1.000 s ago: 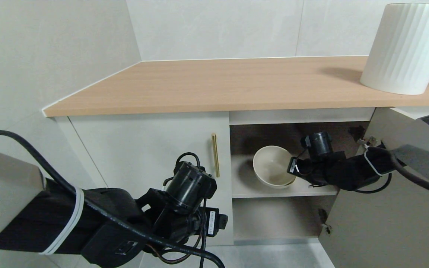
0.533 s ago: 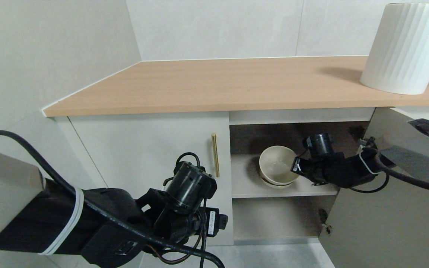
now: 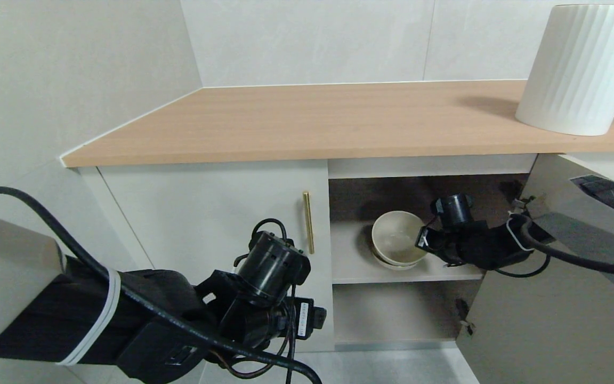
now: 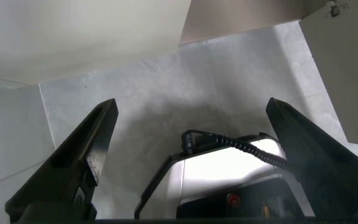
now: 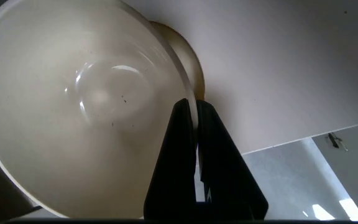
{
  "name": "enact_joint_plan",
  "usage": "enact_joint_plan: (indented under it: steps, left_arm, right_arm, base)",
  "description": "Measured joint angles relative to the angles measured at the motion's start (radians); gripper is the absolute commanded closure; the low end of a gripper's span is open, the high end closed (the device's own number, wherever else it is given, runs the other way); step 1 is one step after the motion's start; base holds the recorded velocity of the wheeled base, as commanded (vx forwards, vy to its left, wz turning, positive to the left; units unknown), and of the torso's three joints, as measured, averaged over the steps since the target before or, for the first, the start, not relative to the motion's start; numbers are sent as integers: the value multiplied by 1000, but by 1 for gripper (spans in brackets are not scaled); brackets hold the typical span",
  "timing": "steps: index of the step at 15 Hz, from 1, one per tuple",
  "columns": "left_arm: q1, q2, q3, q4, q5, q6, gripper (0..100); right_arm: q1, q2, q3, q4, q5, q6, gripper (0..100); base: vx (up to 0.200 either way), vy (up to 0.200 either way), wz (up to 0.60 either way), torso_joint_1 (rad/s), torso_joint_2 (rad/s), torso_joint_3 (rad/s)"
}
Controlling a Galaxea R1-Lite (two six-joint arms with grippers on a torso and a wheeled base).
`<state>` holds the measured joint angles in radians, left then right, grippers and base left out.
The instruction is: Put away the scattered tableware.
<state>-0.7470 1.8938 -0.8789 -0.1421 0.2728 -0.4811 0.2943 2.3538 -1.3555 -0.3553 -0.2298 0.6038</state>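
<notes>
A cream, glossy bowl (image 3: 396, 238) is seen on the upper shelf (image 3: 350, 262), right of centre in the scene, its opening turned up and slightly to the left. Its right rim is pinched between the fingers of the right gripper (image 3: 420, 241). It is set over a second cream bowl (image 3: 392, 263), whose rim shows beneath it; whether the two are fully nested cannot be told.

The bowl (image 3: 396, 237) was plain glossy cream. The countertop (image 3: 307, 122) showed light wood grain. The cabinet door (image 3: 205, 213) below the countertop was pale grey, its handle (image 3: 308, 222) brass. The container (image 3: 579, 69) on the countertop was white with vertical ribbing.
</notes>
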Motion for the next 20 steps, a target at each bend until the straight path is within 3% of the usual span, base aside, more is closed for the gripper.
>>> enact_joint_plan:
  steps: [6, 7, 17, 20]
  left_arm:
    - [0, 1, 0, 0, 0, 0, 0]
    - [0, 1, 0, 0, 0, 0, 0]
    - [0, 1, 0, 0, 0, 0, 0]
    - [18, -38, 4, 3, 16, 0, 0]
  right_arm:
    - [0, 16, -13, 1, -1, 3, 100]
    - [0, 17, -14, 1, -1, 3, 0]
    - [4, 10, 1, 8, 1, 2, 0]
    - [20, -60, 82, 16, 18, -3, 0]
  base:
    - [0, 0, 0, 0, 0, 0]
    - [0, 0, 0, 0, 0, 0]
    - [0, 0, 0, 0, 0, 0]
    - [0, 0, 0, 0, 0, 0]
